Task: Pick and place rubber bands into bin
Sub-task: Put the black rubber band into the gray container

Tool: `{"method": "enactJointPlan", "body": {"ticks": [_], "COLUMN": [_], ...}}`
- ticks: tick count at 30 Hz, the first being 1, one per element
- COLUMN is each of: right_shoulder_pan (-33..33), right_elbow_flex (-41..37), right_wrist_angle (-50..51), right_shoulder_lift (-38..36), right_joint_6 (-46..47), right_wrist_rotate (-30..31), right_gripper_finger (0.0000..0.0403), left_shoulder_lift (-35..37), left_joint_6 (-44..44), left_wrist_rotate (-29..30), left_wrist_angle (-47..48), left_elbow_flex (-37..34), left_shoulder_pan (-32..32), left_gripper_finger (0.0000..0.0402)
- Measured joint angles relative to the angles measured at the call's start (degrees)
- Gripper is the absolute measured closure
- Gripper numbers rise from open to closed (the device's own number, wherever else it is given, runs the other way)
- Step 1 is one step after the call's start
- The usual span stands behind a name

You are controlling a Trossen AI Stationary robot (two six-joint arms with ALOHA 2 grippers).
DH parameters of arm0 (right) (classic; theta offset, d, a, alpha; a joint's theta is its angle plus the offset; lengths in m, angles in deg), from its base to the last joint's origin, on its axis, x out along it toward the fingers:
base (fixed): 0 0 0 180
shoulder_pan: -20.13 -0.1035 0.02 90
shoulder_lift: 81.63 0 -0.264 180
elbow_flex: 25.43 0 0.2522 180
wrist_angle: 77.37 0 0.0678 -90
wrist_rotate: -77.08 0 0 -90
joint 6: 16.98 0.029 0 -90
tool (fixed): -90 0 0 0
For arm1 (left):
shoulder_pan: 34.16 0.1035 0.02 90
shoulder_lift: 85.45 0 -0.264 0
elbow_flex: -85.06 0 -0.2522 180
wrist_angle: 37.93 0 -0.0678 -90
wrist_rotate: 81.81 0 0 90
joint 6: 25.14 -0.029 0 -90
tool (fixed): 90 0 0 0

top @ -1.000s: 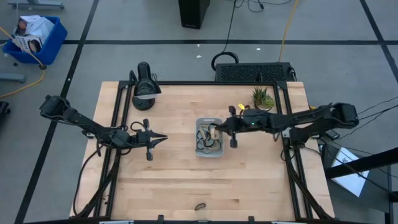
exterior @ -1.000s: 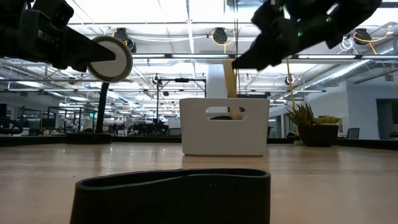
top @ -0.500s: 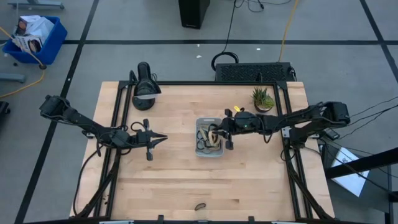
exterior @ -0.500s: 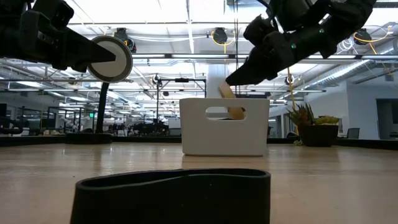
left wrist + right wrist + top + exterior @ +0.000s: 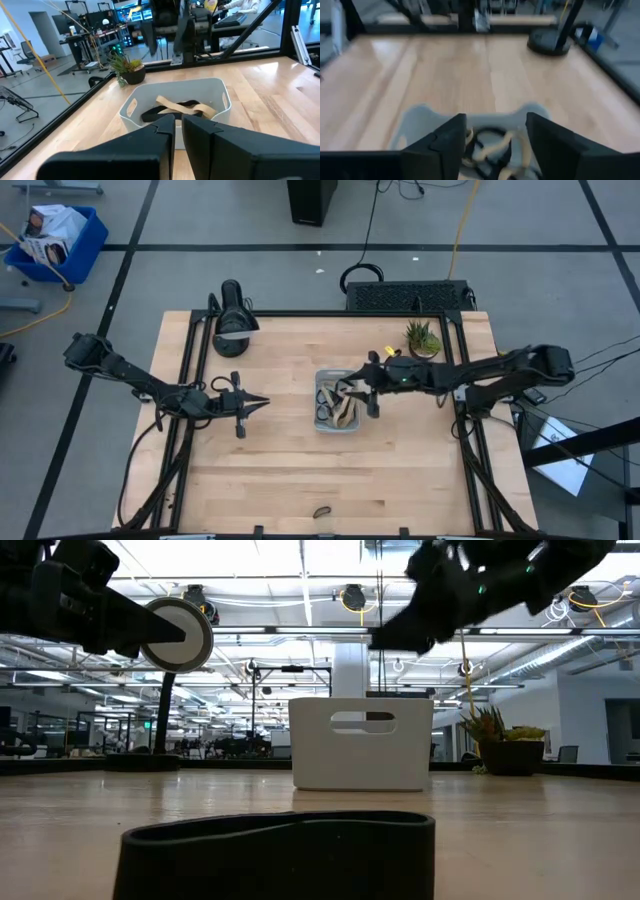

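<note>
The bin (image 5: pixel 337 401) stands at mid-table and holds tan and dark rubber bands (image 5: pixel 343 408), which also show in the left wrist view (image 5: pixel 181 107) and the right wrist view (image 5: pixel 490 142). One more dark rubber band (image 5: pixel 322 511) stands on its side by the table's near edge and fills the foreground of the low view (image 5: pixel 280 852). My right gripper (image 5: pixel 495 131) hangs open just above the bin's right side (image 5: pixel 357 387), with nothing between its fingers. My left gripper (image 5: pixel 260 401) is shut and hovers left of the bin, pointing at it.
A small potted plant (image 5: pixel 421 336) stands at the far right and a black round-headed stand (image 5: pixel 233 320) at the far left. Black frame rails (image 5: pixel 190 380) run along both sides of the table. A blue crate (image 5: pixel 55 240) sits on the floor beyond.
My right gripper, which held a tan rubber band hanging over the bin, dipped toward the bin and a little to the left. It then opened, rose and drew back to the right. The tan band has dropped and now lies in the bin.
</note>
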Motion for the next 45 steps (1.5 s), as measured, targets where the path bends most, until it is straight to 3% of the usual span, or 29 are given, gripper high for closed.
{"method": "enactJointPlan", "body": {"ticks": [4, 12, 21, 28, 34, 45], "right_shoulder_pan": [-1.1, -5.4, -10.4, -11.2, -11.1, -11.1], "right_elbow_flex": [0.0, -1.1, -15.8, -31.2, -36.6, -36.9], "right_wrist_angle": [2.7, 7.5, -11.0, -22.4, -21.9, -16.5], "right_shoulder_lift": [-7.5, -19.4, -27.9, -40.5, -49.8, -49.9], "right_joint_6": [-1.1, -3.1, -1.3, -1.0, 0.2, 0.0], "right_wrist_rotate": [-0.1, -0.1, -0.1, 0.6, 3.1, 3.1], "right_gripper_finger": [0.0250, 0.0393, 0.0400, 0.0402, 0.0402, 0.0402], "left_shoulder_lift": [0.0, 0.0, 0.0, 0.0, 0.0, 0.0], "left_joint_6": [0.1, 0.9, 1.3, 2.9, 2.5, 2.4], "left_wrist_rotate": [0.0, 0.0, 0.0, 0.0, 0.0, 0.4], "left_wrist_angle": [0.4, 1.4, 1.6, 1.6, 1.6, 2.0], "left_elbow_flex": [0.0, 0.0, 0.0, 0.0, 0.0, 0.0], "left_shoulder_pan": [0.0, 0.0, 0.0, 0.0, 0.0, 0.0], "left_gripper_finger": [0.0360, 0.0360, 0.0360, 0.0360, 0.0360, 0.0360]}}
